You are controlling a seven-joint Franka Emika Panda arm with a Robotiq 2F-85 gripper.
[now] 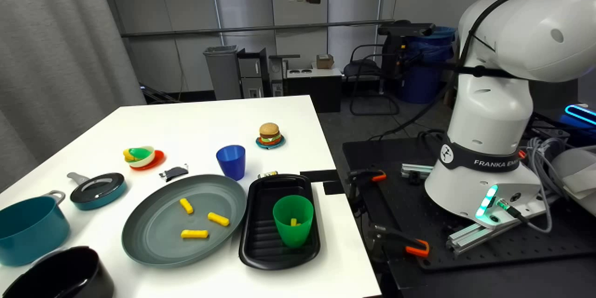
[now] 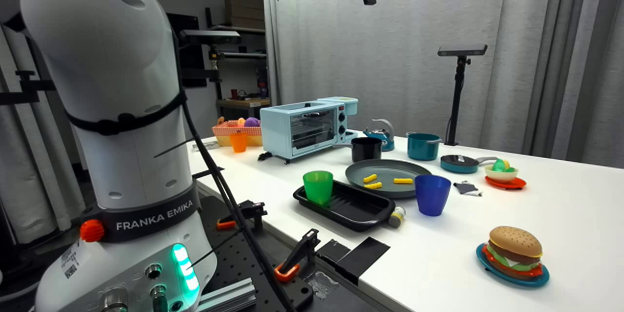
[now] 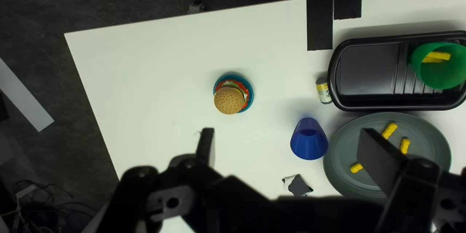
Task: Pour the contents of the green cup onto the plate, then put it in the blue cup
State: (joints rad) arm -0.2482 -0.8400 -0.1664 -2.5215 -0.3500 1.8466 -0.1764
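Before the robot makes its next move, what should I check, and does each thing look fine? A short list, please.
1. Gripper open: ok, spread wide, holding nothing.
2. Gripper lined up with the green cup: not ok, the cup is off at the right edge of the wrist view.
3. That cup upright: ok, it stands in the black tray.
4. Something in it to pour: ok, yellow pieces show inside; exact number, cannot tell.
5. Room on the plate: ok, it seems, with three more yellow pieces lying there.
6. Blue cup upright: ok; whether it is empty, cannot tell.
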